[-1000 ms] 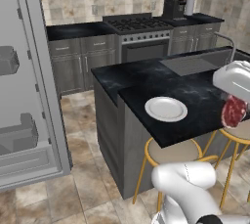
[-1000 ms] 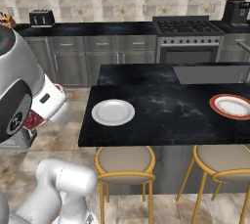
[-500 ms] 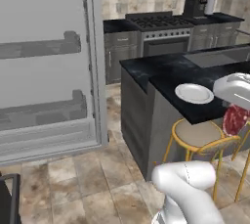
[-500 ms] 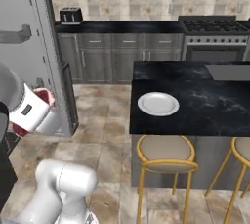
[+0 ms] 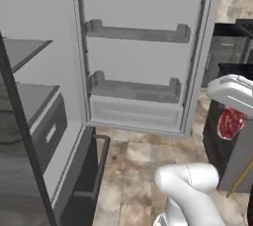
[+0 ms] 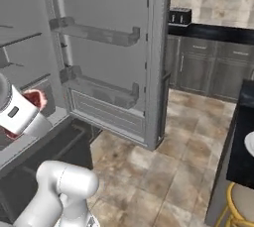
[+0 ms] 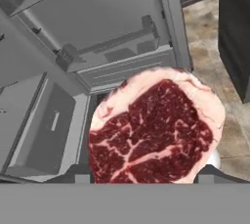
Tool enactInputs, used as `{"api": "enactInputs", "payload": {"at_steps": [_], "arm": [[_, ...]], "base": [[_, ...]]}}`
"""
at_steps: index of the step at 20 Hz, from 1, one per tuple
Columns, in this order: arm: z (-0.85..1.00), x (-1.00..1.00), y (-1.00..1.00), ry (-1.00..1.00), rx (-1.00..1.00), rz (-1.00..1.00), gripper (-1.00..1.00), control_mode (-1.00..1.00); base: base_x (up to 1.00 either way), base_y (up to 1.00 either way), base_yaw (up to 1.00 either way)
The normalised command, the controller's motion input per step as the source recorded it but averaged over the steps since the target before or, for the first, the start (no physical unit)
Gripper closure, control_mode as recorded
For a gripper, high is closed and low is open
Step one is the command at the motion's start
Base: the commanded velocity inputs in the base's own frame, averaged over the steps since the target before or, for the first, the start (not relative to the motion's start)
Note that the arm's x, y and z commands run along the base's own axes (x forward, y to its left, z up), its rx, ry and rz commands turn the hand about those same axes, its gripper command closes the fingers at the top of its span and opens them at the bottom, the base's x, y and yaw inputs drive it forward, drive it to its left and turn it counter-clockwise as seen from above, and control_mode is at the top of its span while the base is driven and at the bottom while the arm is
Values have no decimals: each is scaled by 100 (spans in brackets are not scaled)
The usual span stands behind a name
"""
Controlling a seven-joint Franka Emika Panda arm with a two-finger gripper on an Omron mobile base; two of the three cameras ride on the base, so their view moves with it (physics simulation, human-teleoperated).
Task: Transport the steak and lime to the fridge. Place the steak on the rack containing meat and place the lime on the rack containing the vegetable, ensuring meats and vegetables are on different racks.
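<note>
Before the open fridge [image 5: 29, 121], holding raw meat.
Gripper [image 7: 146, 176] partly closed around the steak [image 7: 154, 130], facing the swung-out door [image 5: 143, 52] and its shelves.

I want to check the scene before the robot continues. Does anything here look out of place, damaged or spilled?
Nothing stands out. The fridge stands open, its door swung wide, door bins level. The pincer holds the steak, intact. The floor shows no spill.

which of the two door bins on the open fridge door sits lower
The bin just above the door's ribbed bottom panel; the other bin sits higher up the door.
</note>
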Motion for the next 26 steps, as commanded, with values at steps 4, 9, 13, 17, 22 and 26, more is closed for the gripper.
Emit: {"api": "enactInputs", "payload": {"at_steps": [4, 9, 13, 17, 22, 26], "arm": [[0, 0, 0, 0, 0, 0, 100, 100], [0, 0, 0, 0, 0, 0, 100, 100], [0, 0, 0, 0, 0, 0, 100, 100], [0, 0, 0, 0, 0, 0, 100, 100], [0, 0, 0, 0, 0, 0, 100, 100], [0, 0, 0, 0, 0, 0, 100, 100]], "base": [[29, 0, 85], [14, -32, 88], [44, -45, 74], [56, -61, 43], [68, -25, 25], [86, 93, 2]]}}
